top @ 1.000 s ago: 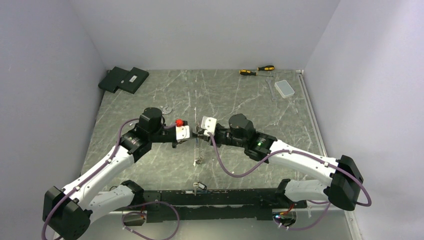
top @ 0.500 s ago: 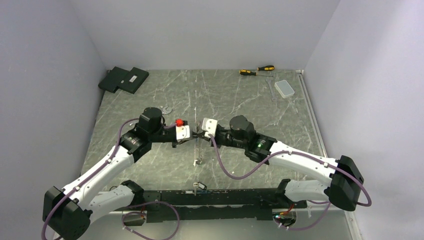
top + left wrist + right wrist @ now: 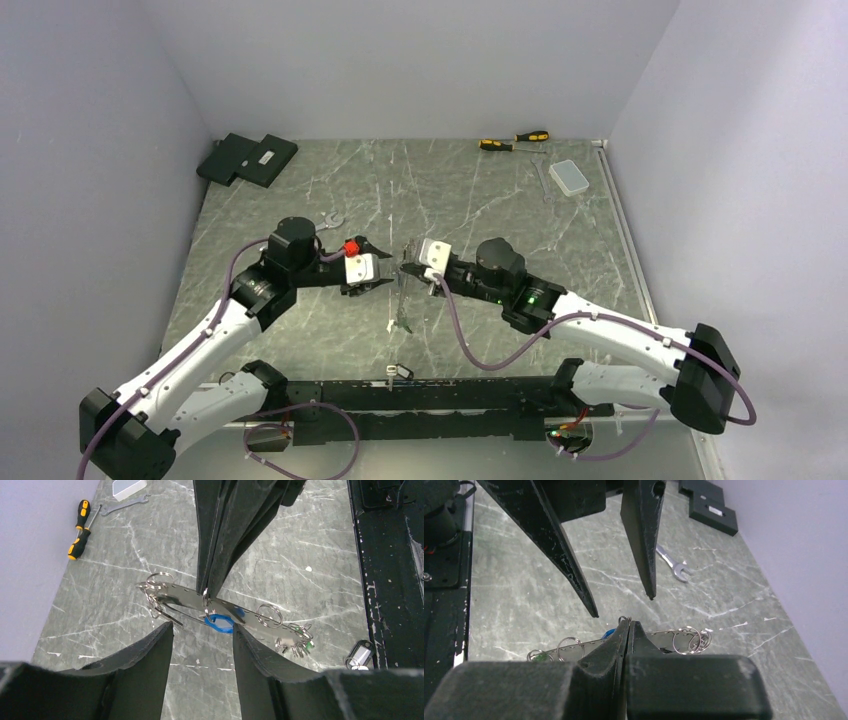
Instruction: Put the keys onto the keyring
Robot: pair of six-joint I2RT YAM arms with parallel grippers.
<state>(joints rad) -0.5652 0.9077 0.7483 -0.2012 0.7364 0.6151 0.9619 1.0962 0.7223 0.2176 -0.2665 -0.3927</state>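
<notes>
One camera sits high behind the arms (image 3: 195,348), looking down on the whole table (image 3: 300,190). The two wrist cameras ride low and close, facing each other; both show the ringed strip (image 3: 175,596) between them.

**Hidden, clipped or too small to read**

Too small to make out from the top camera: both keys, lost somewhere along the thin keyring (image 3: 397,300) at centre.

Half covered by that keyring, from the left wrist: blue key (image 3: 218,622). Buried among rings at four o'clock: green key (image 3: 308,643). Sliced off at eleven o'clock: clear box (image 3: 129,486).

From the right wrist, reduced to a speck behind the pinched-together right gripper (image 3: 629,622): blue key again. Partly behind a finger (image 3: 644,540) of the left gripper (image 3: 624,606): wrench (image 3: 672,566). Clipped at one o'clock: black boxes (image 3: 709,505).
</notes>
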